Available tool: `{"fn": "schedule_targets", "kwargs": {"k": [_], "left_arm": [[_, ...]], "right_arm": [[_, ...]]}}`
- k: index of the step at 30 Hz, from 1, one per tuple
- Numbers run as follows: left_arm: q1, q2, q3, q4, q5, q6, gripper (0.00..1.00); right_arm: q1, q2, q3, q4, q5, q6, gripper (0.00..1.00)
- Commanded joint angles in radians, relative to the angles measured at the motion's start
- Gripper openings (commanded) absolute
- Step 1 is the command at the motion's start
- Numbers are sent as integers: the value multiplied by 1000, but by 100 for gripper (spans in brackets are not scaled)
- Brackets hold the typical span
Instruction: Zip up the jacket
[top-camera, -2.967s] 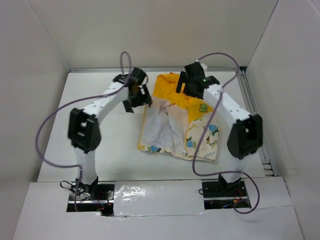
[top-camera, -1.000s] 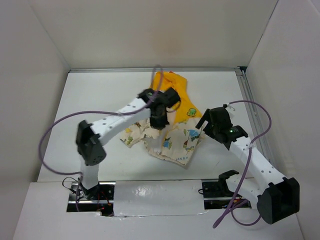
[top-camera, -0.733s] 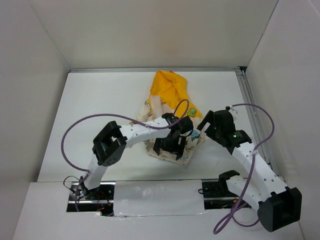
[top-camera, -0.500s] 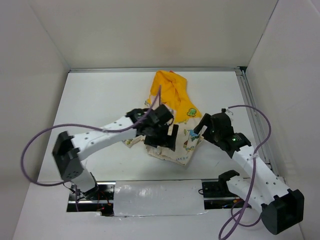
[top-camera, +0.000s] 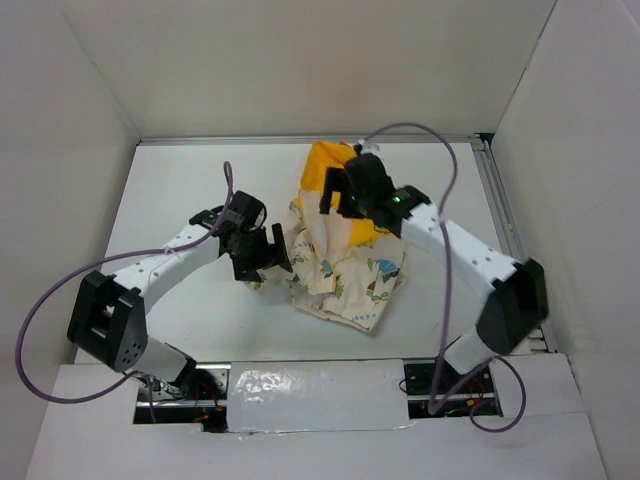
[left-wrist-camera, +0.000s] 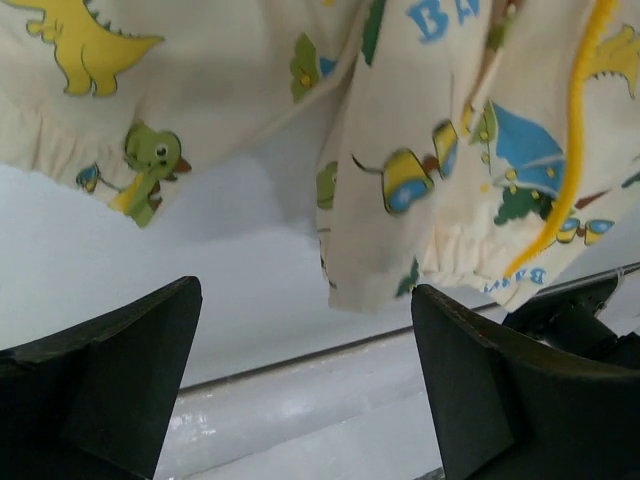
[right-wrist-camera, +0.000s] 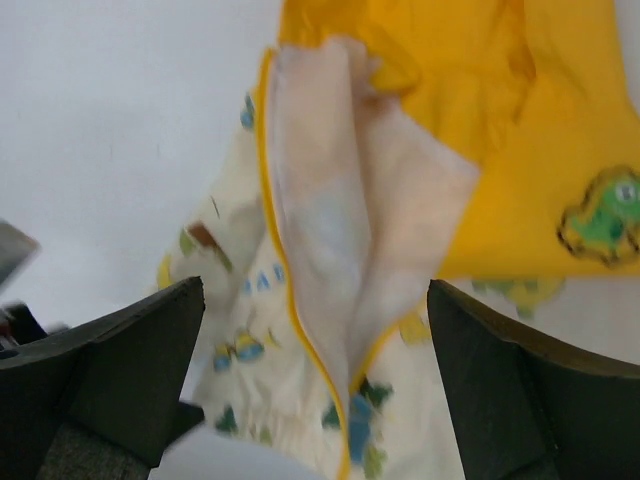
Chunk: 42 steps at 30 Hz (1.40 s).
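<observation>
The jacket (top-camera: 345, 270) lies crumpled in the middle of the table, cream with cartoon prints, its yellow hood (top-camera: 325, 165) toward the back. It fills the top of the left wrist view (left-wrist-camera: 400, 150) and most of the right wrist view (right-wrist-camera: 400, 230), where the front lies parted along the yellow zipper strip (right-wrist-camera: 300, 320). My left gripper (top-camera: 270, 257) is open and empty at the jacket's left edge. My right gripper (top-camera: 338, 190) is open and empty above the hood and the open front.
White walls enclose the table (top-camera: 180, 190) on three sides. A metal rail (top-camera: 505, 230) runs along the right edge. Purple cables loop from both arms. A taped strip (top-camera: 300, 385) covers the near edge between the arm bases.
The left arm has drawn back from over the jacket to its left edge. The right arm has swung from the right front up over the hood. The jacket has been shifted and crumpled.
</observation>
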Motion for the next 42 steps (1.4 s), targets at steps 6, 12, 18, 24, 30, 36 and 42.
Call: {"fn": "schedule_targets", "kwargs": {"k": [6,12,18,24,30,36,42], "left_arm": [[42,137,-44,272,262,105,81],[33,221,-39,303,277,114,55],[51,187,-98,318,276,105,7],[59,155,-145,308,218,91,0],[140,37,-245,278,171,42,0],[220,-73,-314,235,132,28,0],[205,-112,-343,208,128,10,0]], "right_arm": [[58,609,677,-155,121,-113,96],[57,905,967,-221,129,-108,78],[9,870,911,-186,65,-73,19],[-40,561,557,26,-175,-70,0],[-182,310,206,198,-391,-59,0],[-314,235,-23,244,-463,-79,4],[-313,175,-51,210,-448,-106,76]]}}
